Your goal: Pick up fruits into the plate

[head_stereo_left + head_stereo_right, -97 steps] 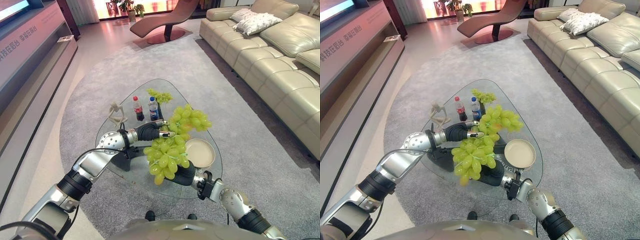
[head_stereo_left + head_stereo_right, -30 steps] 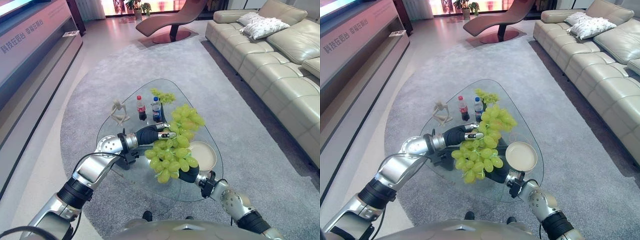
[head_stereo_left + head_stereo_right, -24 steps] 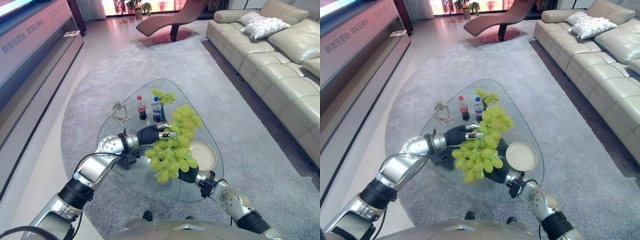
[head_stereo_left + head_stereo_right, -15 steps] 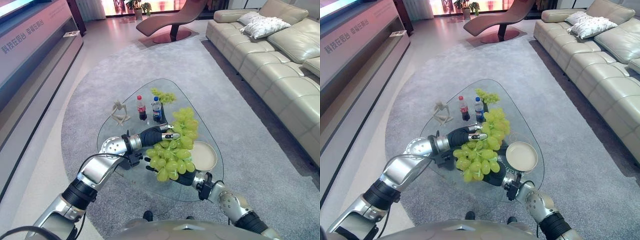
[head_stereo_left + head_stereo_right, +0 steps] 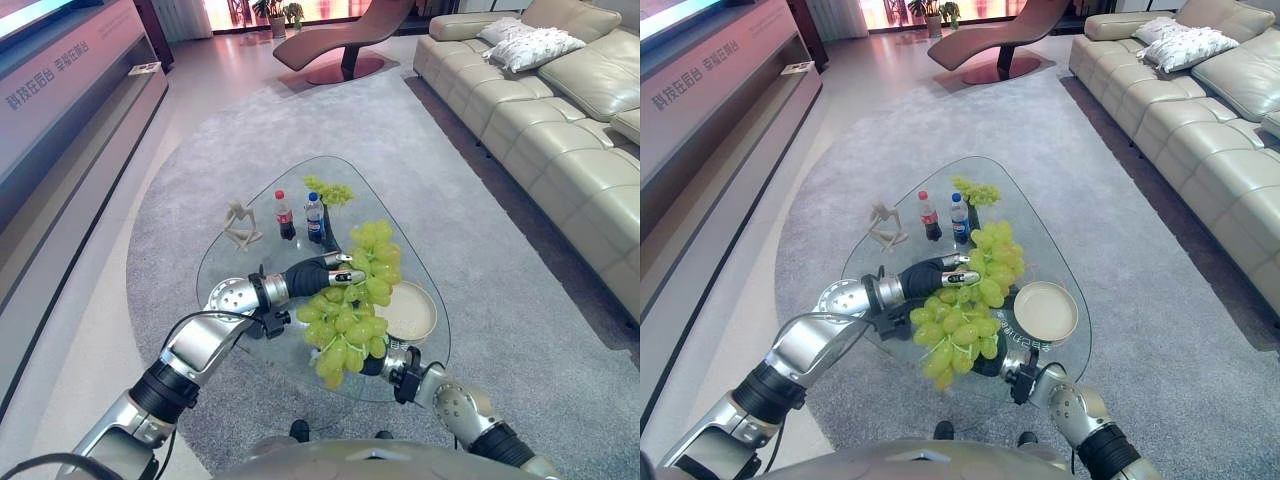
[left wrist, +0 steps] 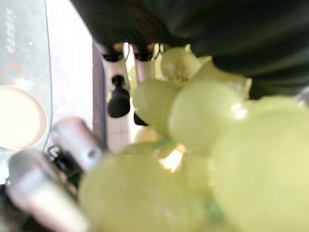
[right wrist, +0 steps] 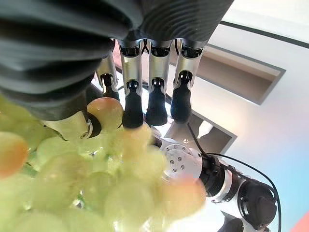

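A big bunch of green grapes hangs in the air over the glass table, just left of the round beige plate. My left hand reaches in from the left and pinches the bunch at its middle, with one cluster above the fingers and one hanging below. My right hand lies under the lower cluster, palm up, its fingers bent upward with grapes resting against them. In the left wrist view the grapes sit right against the palm, and the plate shows beyond.
At the table's far end stand two small bottles, a pale figurine and a smaller green bunch. A cream sofa runs along the right, a low cabinet along the left, a lounge chair beyond the grey rug.
Both hands have barely moved, and the bunch's edge still overlaps the plate's left rim. The lower cluster hangs longer. The view itself has shifted a little.
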